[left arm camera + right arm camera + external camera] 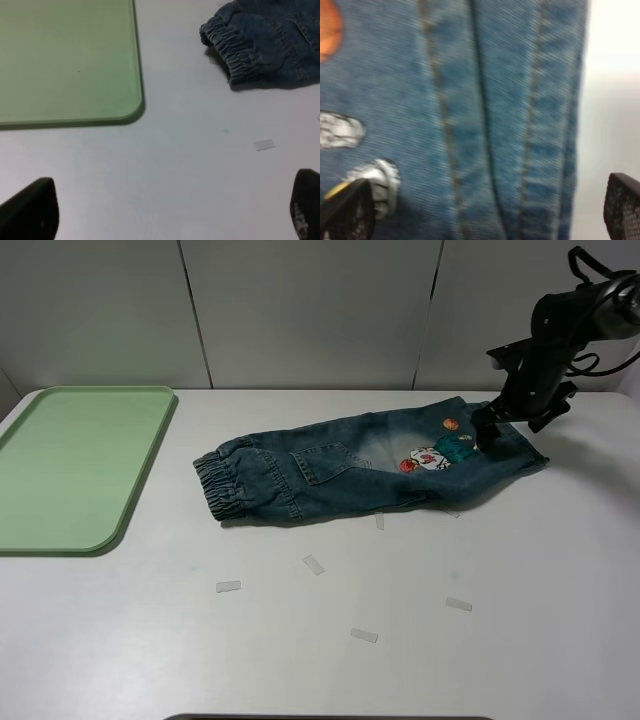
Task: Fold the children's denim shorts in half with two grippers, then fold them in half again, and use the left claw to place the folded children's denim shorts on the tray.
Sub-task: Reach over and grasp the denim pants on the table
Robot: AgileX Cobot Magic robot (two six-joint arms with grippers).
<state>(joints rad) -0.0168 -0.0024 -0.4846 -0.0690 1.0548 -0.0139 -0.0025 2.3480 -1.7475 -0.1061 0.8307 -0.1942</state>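
The children's denim shorts (370, 465) lie flat on the table (300, 670), right of centre, with the waistband to the left and the leg hems to the right. The denim looks soft, limp and light. The gathered waistband (222, 490) and the stitched hems seem the firmest places to pinch. The right gripper (487, 435) hovers over the hem end with its jaws spread wide, holding nothing. The left gripper (165, 212) is also wide open and empty, above bare table beside the near corner of the tray (70, 465), which sits at the left.

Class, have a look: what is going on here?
The right pincer hangs open over the leg end of the children's denim shorts, which lie on the white table, cartoon patch up. The left pincer, also open, hovers over the table near the green tray. The shorts are not yet on the tray.
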